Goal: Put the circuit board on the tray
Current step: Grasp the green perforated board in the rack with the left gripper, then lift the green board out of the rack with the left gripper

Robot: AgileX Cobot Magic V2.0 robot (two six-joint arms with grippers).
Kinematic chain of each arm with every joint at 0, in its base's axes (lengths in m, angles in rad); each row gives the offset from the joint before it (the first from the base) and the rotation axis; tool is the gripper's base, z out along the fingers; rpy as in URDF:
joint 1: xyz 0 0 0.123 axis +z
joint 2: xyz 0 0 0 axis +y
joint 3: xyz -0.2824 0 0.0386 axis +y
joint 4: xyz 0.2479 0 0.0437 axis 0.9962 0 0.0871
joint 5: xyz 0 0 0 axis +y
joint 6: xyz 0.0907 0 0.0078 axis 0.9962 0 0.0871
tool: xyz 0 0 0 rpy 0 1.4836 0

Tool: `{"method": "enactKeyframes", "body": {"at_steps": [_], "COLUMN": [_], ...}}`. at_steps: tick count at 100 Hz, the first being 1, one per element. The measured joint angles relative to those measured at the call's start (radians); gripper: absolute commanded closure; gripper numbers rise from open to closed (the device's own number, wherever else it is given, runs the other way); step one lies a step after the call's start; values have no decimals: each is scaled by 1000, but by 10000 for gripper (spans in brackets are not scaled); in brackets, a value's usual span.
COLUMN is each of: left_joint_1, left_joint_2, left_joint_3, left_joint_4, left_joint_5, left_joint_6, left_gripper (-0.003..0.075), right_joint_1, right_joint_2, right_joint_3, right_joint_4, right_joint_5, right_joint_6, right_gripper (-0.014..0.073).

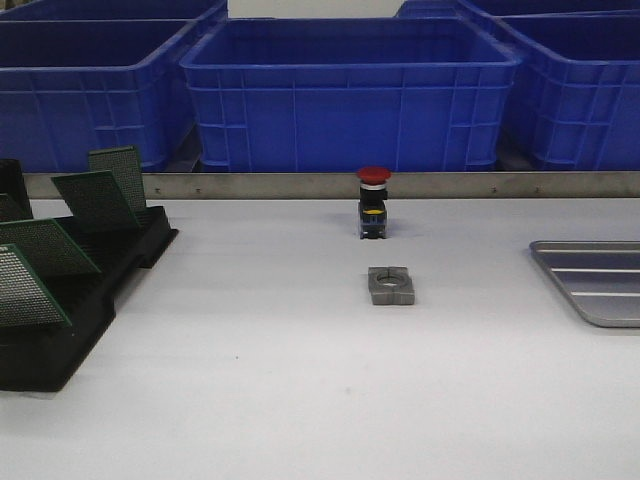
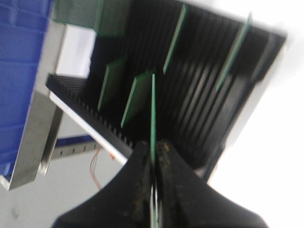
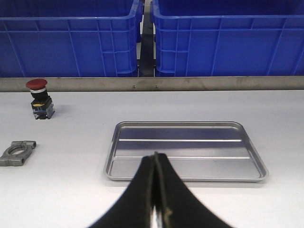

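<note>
In the left wrist view my left gripper (image 2: 154,145) is shut on a thin green circuit board (image 2: 153,109), seen edge-on and reaching out over the black slotted rack (image 2: 199,95). I cannot tell whether its far end sits in a slot. Several other green boards (image 2: 137,97) stand in the rack, also seen at the left of the front view (image 1: 95,200). The silver-grey ridged tray (image 3: 190,133) lies on the white table just beyond my right gripper (image 3: 155,156), which is shut and empty. The tray shows at the right edge of the front view (image 1: 590,280). Neither gripper shows in the front view.
A red-capped push button (image 1: 373,200) and a grey metal bracket (image 1: 391,285) sit mid-table between the rack (image 1: 60,310) and the tray. Deep blue bins (image 1: 350,90) stand behind a metal rail (image 1: 300,185) along the table's far edge.
</note>
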Motion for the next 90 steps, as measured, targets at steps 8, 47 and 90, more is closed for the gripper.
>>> {"method": "enactKeyframes", "body": {"at_steps": [8,47,90], "left_joint_1": [-5,-260,-566], "left_joint_2": [-27,79,314], "left_joint_3": [0,2,2], "left_joint_4": [-112,-353,-433], "left_joint_5": [14,87,3], "left_joint_6": [13,62,62], "left_gripper": [741,741,741], "right_joint_1": [0,0,0], "right_joint_2": [0,0,0], "right_joint_3": [0,0,0], "right_joint_4": [0,0,0], "right_joint_5": [0,0,0], "right_joint_6": [0,0,0], "right_gripper": [654,654,654]}}
